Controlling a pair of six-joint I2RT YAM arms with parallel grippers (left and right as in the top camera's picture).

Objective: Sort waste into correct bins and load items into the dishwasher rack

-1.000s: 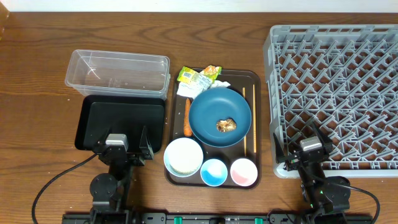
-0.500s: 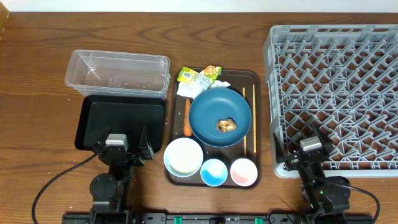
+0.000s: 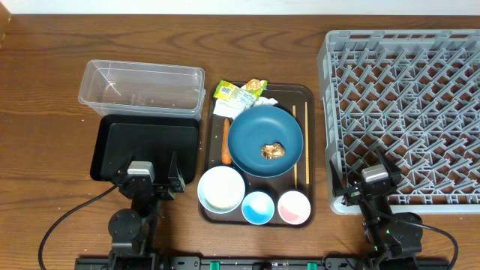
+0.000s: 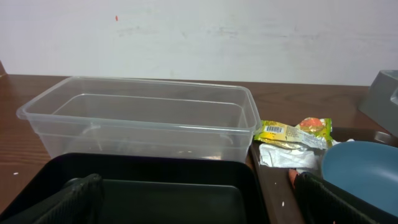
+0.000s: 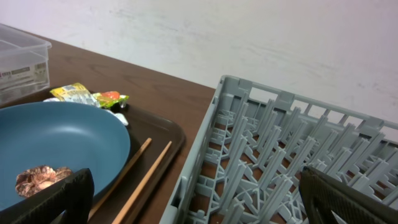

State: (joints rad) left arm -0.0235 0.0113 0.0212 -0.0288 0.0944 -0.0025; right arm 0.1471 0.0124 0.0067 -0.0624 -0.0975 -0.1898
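On the dark-brown tray lie the dark-blue plate with a brown food lump, green-yellow wrappers, a white napkin, a carrot, chopsticks, a white bowl, a light-blue cup and a pink cup. To the left stand the clear tub and the black bin. The grey rack fills the right. My left gripper hangs open over the black bin's near edge. My right gripper is open over the rack's near-left corner. Neither holds anything.
The left wrist view shows the black bin between my fingers, with the clear tub behind it and the wrappers to the right. The right wrist view shows the plate, the chopsticks and the rack's wall.
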